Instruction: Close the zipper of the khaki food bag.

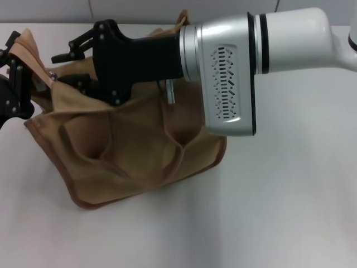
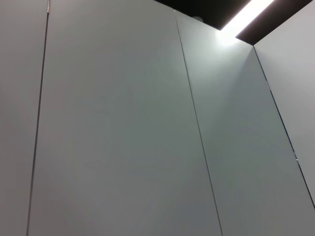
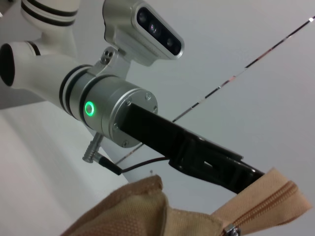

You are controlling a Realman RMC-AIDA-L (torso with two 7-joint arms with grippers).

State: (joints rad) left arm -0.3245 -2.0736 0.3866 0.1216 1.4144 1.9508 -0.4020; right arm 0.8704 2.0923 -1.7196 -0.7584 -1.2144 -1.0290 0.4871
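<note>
White tabletop [image 1: 290, 212] | khaki food bag [image 1: 145, 151] sat at 9 o'clock | bag end tab clamped by left gripper [image 1: 14, 67], likely as anchor | right gripper [image 1: 75, 64] jaws apart over zipper [image 3: 266, 201], pull [image 3: 231, 229] not gripped.

the right arm [image 1: 290, 39] is glossy white with black rings at its joint, ending in a brushed silver wrist housing [image 1: 226, 78] with a perforated vent panel. its right gripper [image 1: 70, 67] is matte black with small screws along the linkages. on the left arm [image 3: 44, 29], a silver cuff [image 3: 106, 110] bears a glowing green ring light, a thin black cable and a silver camera module [image 3: 147, 27].
</note>
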